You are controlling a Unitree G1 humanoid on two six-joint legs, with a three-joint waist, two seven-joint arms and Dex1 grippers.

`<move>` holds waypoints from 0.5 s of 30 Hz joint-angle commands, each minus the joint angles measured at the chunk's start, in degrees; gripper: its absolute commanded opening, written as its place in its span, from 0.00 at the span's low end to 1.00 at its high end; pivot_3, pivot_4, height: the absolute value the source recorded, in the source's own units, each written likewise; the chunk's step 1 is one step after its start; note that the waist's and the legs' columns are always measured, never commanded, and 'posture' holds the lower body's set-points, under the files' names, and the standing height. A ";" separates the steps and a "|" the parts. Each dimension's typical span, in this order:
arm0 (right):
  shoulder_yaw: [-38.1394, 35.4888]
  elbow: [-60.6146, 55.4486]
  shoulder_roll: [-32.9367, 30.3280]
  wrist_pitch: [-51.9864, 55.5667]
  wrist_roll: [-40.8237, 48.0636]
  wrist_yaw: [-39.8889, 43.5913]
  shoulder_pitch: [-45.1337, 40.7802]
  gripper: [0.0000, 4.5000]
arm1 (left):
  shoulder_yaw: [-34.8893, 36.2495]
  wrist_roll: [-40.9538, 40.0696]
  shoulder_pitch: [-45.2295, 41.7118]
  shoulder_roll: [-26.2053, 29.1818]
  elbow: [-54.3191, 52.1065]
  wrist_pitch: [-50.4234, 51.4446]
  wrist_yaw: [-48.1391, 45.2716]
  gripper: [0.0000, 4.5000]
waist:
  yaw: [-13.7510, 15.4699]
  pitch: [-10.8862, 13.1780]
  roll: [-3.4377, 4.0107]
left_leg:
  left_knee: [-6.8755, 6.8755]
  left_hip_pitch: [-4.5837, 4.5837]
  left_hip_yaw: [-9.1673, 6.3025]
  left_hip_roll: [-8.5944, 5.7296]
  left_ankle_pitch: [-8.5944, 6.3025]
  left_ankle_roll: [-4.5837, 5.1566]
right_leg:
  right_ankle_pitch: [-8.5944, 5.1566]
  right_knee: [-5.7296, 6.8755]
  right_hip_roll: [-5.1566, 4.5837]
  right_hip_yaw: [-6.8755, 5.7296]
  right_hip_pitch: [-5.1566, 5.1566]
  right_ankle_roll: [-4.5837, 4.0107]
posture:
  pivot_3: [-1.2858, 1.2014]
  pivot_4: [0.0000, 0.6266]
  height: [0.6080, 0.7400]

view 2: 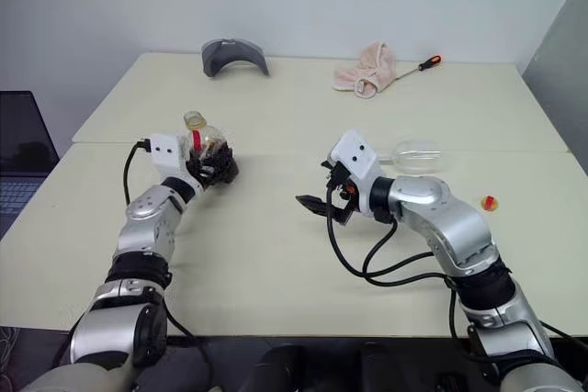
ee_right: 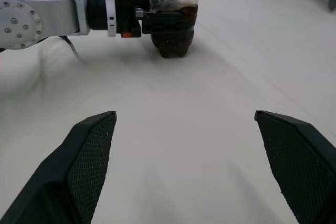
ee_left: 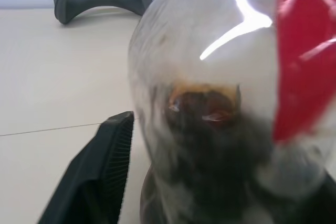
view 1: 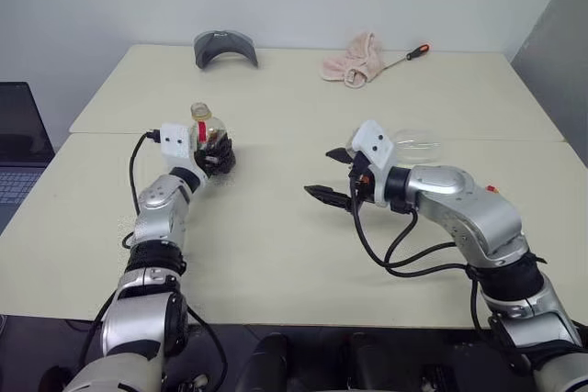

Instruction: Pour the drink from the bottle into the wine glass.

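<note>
Two grippers in play: the left gripper (view 1: 216, 155) brackets the bottle (view 1: 202, 123), upright on the table (view 1: 276, 254) at its left (clamped or loose, I can't tell). The right gripper (view 1: 319, 173) gapes wide, empty, with the wine glass (view 2: 415, 155) just behind it. My advice: keep that bottle vertical, no jerks.
</note>
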 commanded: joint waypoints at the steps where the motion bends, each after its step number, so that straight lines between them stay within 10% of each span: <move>1: -0.62 0.35 0.51 -2.48 -0.14 2.43 -1.89 1.00 | 1.37 -1.13 3.51 1.57 -10.04 3.56 1.24 0.99 | -0.02 0.00 0.00 | 0.00 0.00 0.00 0.00 0.00 0.00 | 0.00 0.00 0.00 0.01 0.00 0.00 | 0.52 0.24 1.00; 15: -23.79 4.32 12.82 16.16 11.91 -13.89 2.46 1.00 | 2.01 -16.07 42.08 10.38 -56.51 23.72 -14.73 0.99 | 0.58 -0.01 0.03 | -0.20 0.10 0.02 0.07 -0.04 0.04 | 0.01 -0.05 0.00 0.07 0.03 -0.21 | 0.52 0.24 1.00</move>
